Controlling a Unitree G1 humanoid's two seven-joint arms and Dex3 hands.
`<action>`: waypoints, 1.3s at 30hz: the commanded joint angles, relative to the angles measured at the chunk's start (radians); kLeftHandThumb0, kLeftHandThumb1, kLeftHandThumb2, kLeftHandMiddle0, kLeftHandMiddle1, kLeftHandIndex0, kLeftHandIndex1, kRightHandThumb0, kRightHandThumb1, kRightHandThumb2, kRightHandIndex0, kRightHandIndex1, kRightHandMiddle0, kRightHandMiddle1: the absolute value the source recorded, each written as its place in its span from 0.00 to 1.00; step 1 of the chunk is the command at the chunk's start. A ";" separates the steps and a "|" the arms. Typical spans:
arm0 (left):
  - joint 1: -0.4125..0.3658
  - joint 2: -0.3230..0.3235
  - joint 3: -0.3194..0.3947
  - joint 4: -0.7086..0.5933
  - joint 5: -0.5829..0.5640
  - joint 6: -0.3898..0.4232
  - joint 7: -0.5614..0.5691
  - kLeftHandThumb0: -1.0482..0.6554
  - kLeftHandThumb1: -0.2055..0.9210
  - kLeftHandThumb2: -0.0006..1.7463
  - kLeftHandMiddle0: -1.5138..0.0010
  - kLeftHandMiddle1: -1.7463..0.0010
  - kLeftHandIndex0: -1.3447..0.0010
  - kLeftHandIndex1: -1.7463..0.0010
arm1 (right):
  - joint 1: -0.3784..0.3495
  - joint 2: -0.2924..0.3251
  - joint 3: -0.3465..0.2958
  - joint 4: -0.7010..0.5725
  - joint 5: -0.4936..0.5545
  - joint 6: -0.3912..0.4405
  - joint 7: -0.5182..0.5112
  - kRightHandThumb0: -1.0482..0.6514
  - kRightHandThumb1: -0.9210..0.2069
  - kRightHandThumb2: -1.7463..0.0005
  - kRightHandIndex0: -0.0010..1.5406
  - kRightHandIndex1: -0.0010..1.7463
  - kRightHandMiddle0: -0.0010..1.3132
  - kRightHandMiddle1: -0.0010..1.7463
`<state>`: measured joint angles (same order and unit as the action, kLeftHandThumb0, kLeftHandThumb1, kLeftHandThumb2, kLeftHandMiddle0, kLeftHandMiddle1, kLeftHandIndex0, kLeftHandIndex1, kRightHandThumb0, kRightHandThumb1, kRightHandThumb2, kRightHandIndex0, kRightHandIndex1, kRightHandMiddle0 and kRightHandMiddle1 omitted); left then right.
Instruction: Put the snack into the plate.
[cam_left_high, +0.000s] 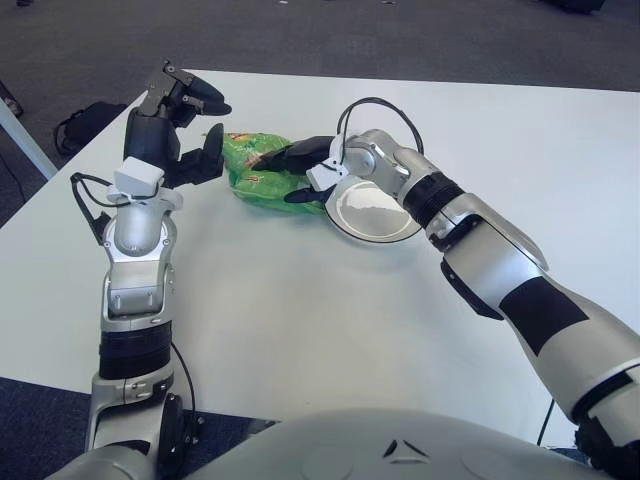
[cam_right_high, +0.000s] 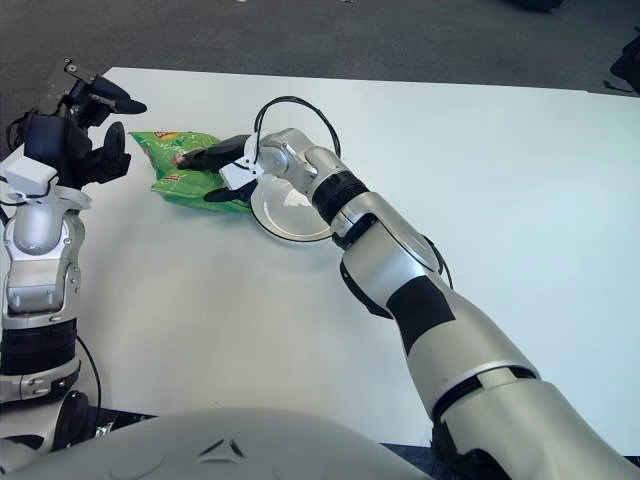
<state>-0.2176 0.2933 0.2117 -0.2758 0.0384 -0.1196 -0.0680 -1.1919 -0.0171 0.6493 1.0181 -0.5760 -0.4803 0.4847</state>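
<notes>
Reaching around snack bag (cam_left_high: 257, 172), right hand (cam_left_high: 296, 172)

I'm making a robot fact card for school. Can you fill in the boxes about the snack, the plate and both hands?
snack: green bag on the white table, just left of the plate, not in it
plate: white, round, nothing on it
right hand: fingers open around the bag's right end
left hand: open, fingers spread, at the bag's left end
</notes>
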 joint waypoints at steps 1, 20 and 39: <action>0.013 0.023 -0.005 0.026 0.018 -0.019 -0.014 0.40 0.89 0.40 0.72 0.38 0.80 0.00 | 0.010 -0.004 -0.009 0.035 -0.001 -0.006 0.012 0.36 0.00 0.37 0.06 0.00 0.00 0.21; -0.165 0.226 -0.110 0.522 0.234 -0.243 -0.035 0.26 0.99 0.31 0.86 0.45 0.95 0.21 | 0.025 -0.126 -0.067 -0.009 -0.015 -0.426 -0.182 0.33 0.00 0.39 0.05 0.01 0.00 0.17; -0.351 0.324 -0.046 0.932 -0.205 -0.459 -0.513 0.00 1.00 0.46 1.00 0.83 1.00 0.77 | 0.120 -0.183 -0.138 -0.092 0.050 -0.562 -0.291 0.33 0.00 0.54 0.17 0.08 0.00 0.16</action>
<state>-0.5272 0.6038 0.1435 0.6220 -0.0949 -0.5822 -0.4968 -1.0944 -0.1872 0.5319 0.9414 -0.5562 -1.0299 0.1839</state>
